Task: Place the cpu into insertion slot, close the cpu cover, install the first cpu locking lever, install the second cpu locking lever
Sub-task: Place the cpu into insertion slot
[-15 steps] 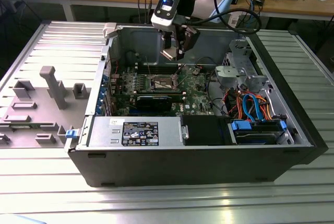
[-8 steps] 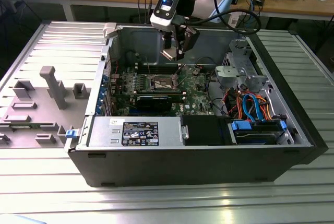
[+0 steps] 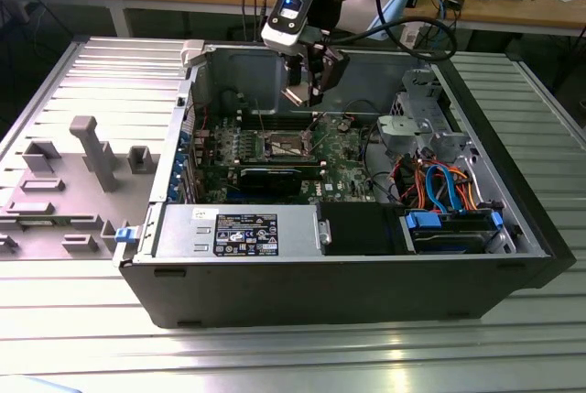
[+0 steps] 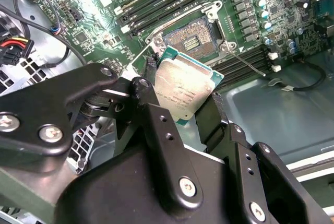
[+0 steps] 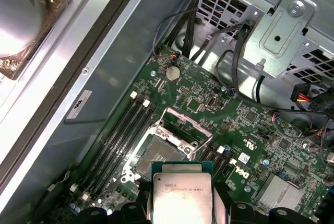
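My gripper (image 4: 182, 92) is shut on the cpu (image 4: 183, 89), a silvery square chip with a green edge, pinched at two opposite sides by black fingers (image 4: 150, 75). In the exterior view the gripper (image 3: 306, 91) hangs inside the open computer case, above the motherboard. The insertion slot (image 5: 159, 156) lies below and just ahead of the cpu (image 5: 181, 198), its golden-brown centre (image 4: 192, 38) bare. The cpu cover (image 5: 187, 126) stands raised at the slot's far side. A thin wire locking lever (image 4: 244, 61) sticks out beside the slot.
Long black memory slots (image 5: 122, 130) flank the socket. A grey power-supply box (image 3: 238, 231) fills the case front, a drive cage (image 3: 417, 123) with orange and blue cables (image 3: 439, 182) stands at the exterior view's right. A grey fixture plate (image 3: 82, 155) lies left of the case.
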